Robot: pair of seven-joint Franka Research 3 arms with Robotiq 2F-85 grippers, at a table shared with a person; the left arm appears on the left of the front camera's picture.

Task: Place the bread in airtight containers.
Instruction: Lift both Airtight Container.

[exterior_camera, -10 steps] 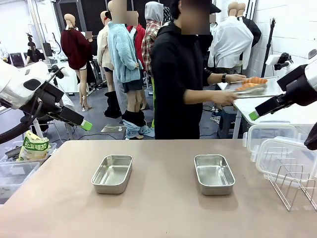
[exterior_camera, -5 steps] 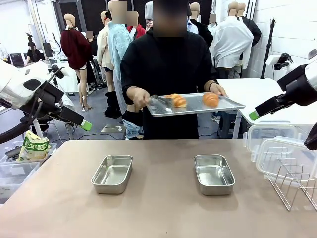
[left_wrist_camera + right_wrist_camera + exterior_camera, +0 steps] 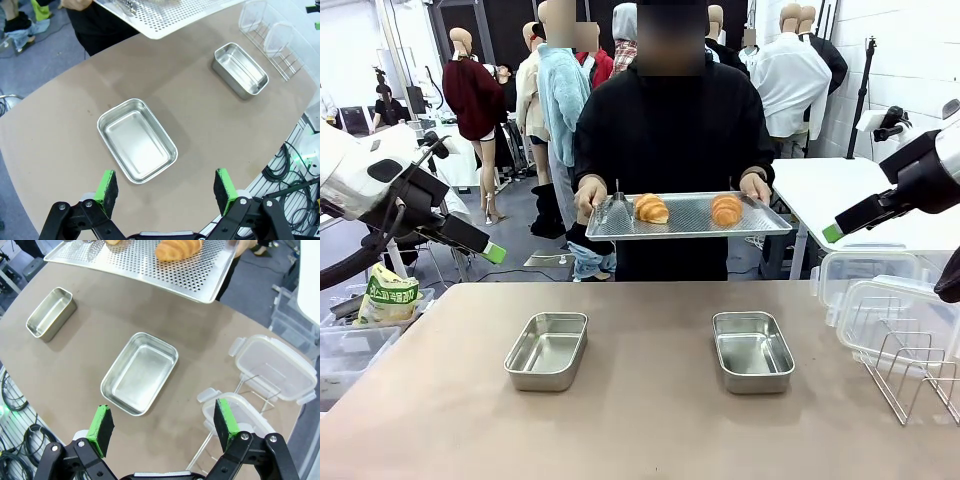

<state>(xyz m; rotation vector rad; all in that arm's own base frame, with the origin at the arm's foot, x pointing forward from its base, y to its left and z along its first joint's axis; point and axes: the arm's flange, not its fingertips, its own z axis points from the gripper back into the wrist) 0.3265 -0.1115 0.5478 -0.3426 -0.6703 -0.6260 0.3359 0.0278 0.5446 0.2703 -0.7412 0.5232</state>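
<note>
Two bread croissants [image 3: 651,208] [image 3: 726,209] lie on a perforated steel tray [image 3: 760,222] that the person holds in both hands above the table's far edge. One croissant [image 3: 177,248] also appears at the top of the right wrist view. Two lidless airtight containers stand on the table: a left tin [image 3: 547,350] [image 3: 137,140] and a right tin [image 3: 752,350] [image 3: 140,372]. My left gripper [image 3: 492,252] [image 3: 167,185] hovers open off the table's left side. On the right, high above the table, my right gripper [image 3: 835,232] [image 3: 162,422] is open too.
Metal tongs [image 3: 617,205] rest on the tray's left end. Clear white-rimmed lids [image 3: 865,275] [image 3: 272,362] lean in a wire rack [image 3: 910,375] at the table's right edge. A white side table [image 3: 880,200] stands behind on the right.
The person has turned from the side table and brought the tray with the croissants round to face my table, holding it level. Neither arm has moved.
</note>
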